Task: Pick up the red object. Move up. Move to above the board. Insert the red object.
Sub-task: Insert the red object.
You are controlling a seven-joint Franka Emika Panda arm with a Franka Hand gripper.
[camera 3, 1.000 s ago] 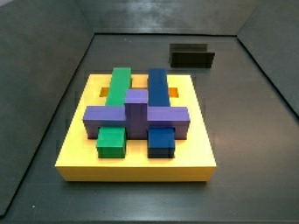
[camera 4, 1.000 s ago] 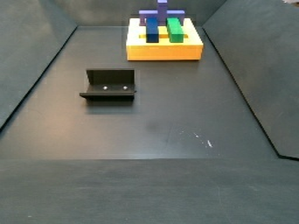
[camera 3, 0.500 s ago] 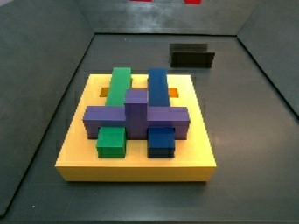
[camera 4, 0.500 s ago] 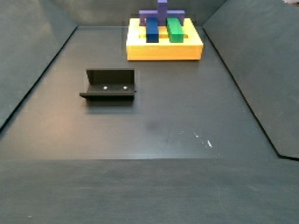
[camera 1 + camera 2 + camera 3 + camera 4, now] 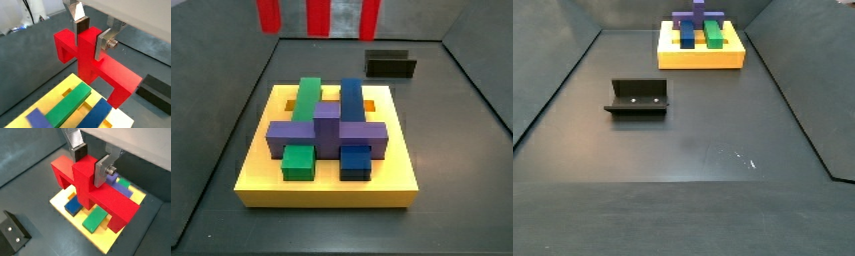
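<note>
The red object [image 5: 110, 75] [image 5: 107, 203] hangs in my gripper [image 5: 91, 36] [image 5: 91, 163], which is shut on its upright stub. Its bar and legs hang above the yellow board [image 5: 65, 86] [image 5: 108, 236] in both wrist views. In a side view only the three red legs [image 5: 318, 15] show at the top edge, above the far end of the board [image 5: 325, 190]; the gripper itself is out of that frame. The board carries a green block [image 5: 305, 100], a blue block [image 5: 352, 100] and a purple cross block [image 5: 327, 128]. From the other side, the board [image 5: 700, 58] shows without the red object.
The dark fixture [image 5: 392, 65] [image 5: 637, 97] [image 5: 13, 230] stands on the grey floor away from the board. Grey walls enclose the floor on all sides.
The red object's legs have come into the top of a side view and now reach further down than half a second ago. Board and fixture have not moved.
</note>
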